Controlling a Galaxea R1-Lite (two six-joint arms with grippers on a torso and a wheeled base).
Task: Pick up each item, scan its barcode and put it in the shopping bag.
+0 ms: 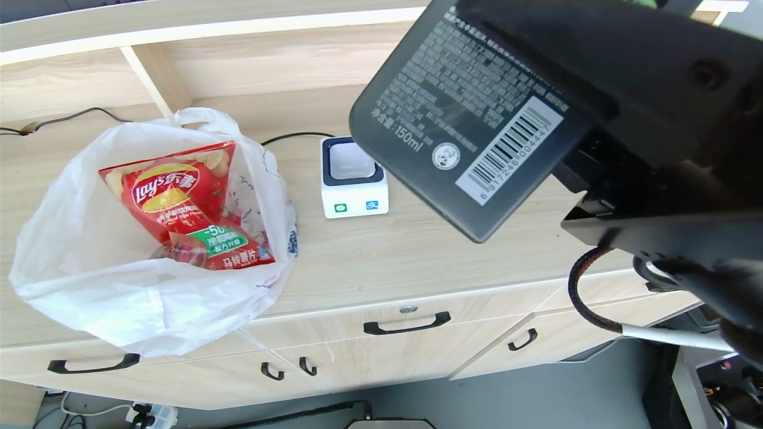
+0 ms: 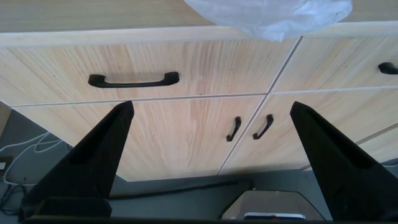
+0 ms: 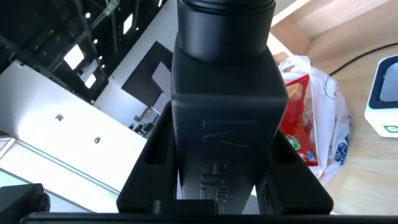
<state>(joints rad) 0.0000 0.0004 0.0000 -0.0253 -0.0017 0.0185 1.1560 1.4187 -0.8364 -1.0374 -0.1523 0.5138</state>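
Because the right gripper [image 3: 221, 171], closed tight on the dark bottle [image 1: 465, 137], holds it high above the counter [image 1: 417, 238] with its barcode [image 1: 512, 149] facing up, away from the scanner [image 1: 353, 177], the scan could miss unless the bottle is turned, while the white shopping bag [image 1: 89, 268] already holds a chip packet [image 1: 185, 202].

1. Black bottle [image 1: 471, 125], flat-sided, held tilted in the air, with its white barcode label facing up.
2. White shopping bag [image 1: 77, 262], standing open, with a red chips packet [image 1: 185, 202] inside.
3. White scanner [image 1: 353, 179], just beside the bag.
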